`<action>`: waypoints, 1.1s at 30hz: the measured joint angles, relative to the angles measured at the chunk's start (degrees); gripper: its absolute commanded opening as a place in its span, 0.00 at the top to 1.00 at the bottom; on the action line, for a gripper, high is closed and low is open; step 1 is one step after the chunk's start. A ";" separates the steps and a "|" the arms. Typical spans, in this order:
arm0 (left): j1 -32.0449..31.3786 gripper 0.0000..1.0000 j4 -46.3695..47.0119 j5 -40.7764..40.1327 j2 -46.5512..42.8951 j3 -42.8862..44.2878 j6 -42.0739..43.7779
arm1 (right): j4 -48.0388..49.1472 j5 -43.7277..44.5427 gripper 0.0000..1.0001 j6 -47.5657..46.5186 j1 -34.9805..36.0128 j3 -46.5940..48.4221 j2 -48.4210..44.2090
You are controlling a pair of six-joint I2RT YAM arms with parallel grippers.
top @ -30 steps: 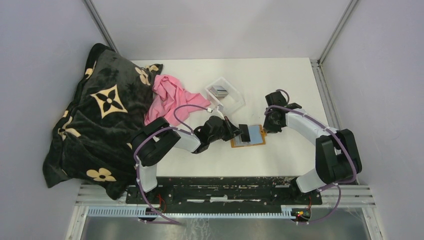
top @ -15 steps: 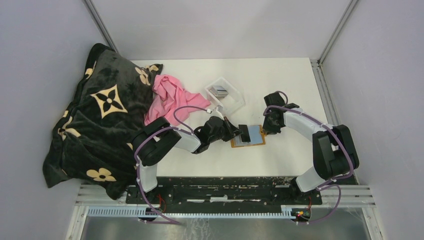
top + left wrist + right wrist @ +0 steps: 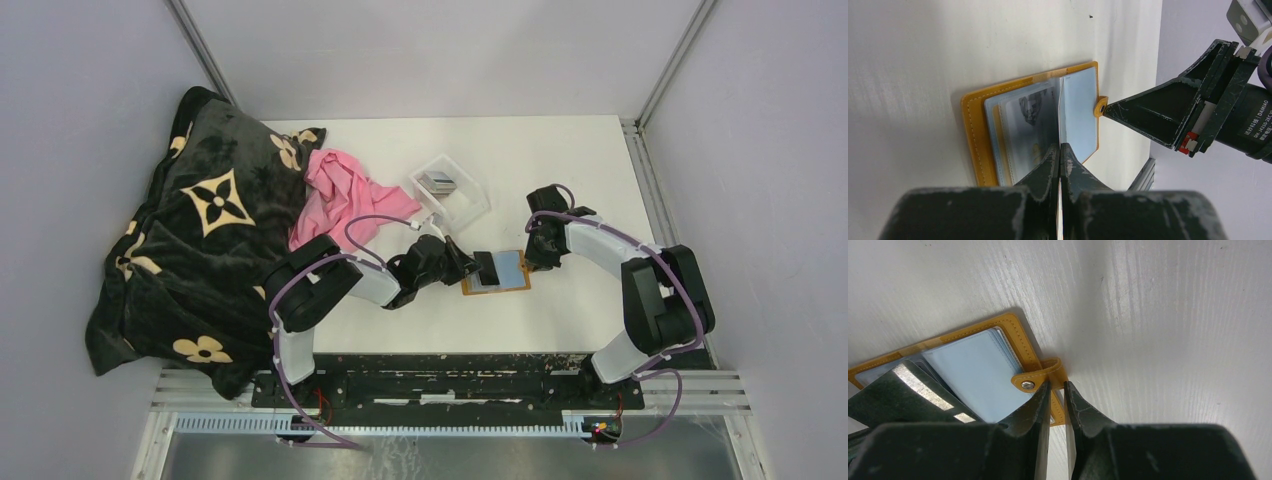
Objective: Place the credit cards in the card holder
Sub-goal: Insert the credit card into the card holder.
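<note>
The left gripper has its fingers pressed together on a single dark credit card. The card is held on edge, with its leading edge down at the fold of the open card holder. The holder lies flat on the worktop just ahead of that gripper. The card is at the pockets but, as far as I can judge, not yet slid into one. In the panel left of the fingertips, a clear pocket already shows a printed grey card, so at least one seems stowed. Beyond the left gripper and right next to it, a clear tray holds a few more credit cards, so several insertions are left. On the far side of the holder, the right gripper has its fingers nearly together astride the snap tab. It appears to be nipping the tab to keep the holder from sliding.
</note>
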 measured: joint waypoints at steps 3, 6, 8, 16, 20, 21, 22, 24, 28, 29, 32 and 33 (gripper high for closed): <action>0.00 0.97 0.00 0.00 0.00 0.00 -0.20 | 0.11 0.00 0.78 0.00 0.00 0.00 0.02; 0.00 0.97 0.02 0.04 0.00 0.02 -0.31 | 0.11 0.00 0.78 0.02 0.00 0.00 0.07; 0.00 0.97 0.02 0.09 0.02 0.04 -0.44 | 0.13 0.00 0.78 0.02 0.00 0.00 0.07; -1.27 0.97 0.04 0.17 1.42 0.81 -1.38 | 0.17 0.00 0.78 0.20 0.00 0.00 0.39; -2.03 0.97 0.04 0.07 1.73 1.01 -1.97 | 0.35 0.02 0.77 0.37 0.00 0.00 0.79; -2.12 0.97 0.04 -0.02 1.73 1.01 -2.01 | 0.37 0.00 0.77 0.42 0.00 0.00 0.85; -2.21 0.97 0.04 -0.11 1.77 1.01 -2.08 | 0.37 0.02 0.78 0.44 -0.02 0.00 0.87; -2.21 0.97 0.02 -0.24 1.79 1.01 -2.23 | 0.42 0.02 0.77 0.48 0.00 0.00 0.92; -2.36 0.97 -0.02 -0.81 1.79 0.98 -3.30 | 0.55 0.02 0.77 0.52 0.00 -0.04 0.92; -2.47 0.97 -0.02 -1.14 1.79 0.98 -3.52 | 0.61 0.00 0.77 0.52 0.00 -0.11 0.92; -2.73 0.97 -0.02 -2.01 1.81 0.98 -4.59 | 0.66 0.02 0.77 0.52 0.00 -0.17 0.94; -2.80 0.97 -0.02 -2.27 1.84 0.98 -4.79 | 0.72 0.02 0.77 0.52 0.00 -0.22 0.94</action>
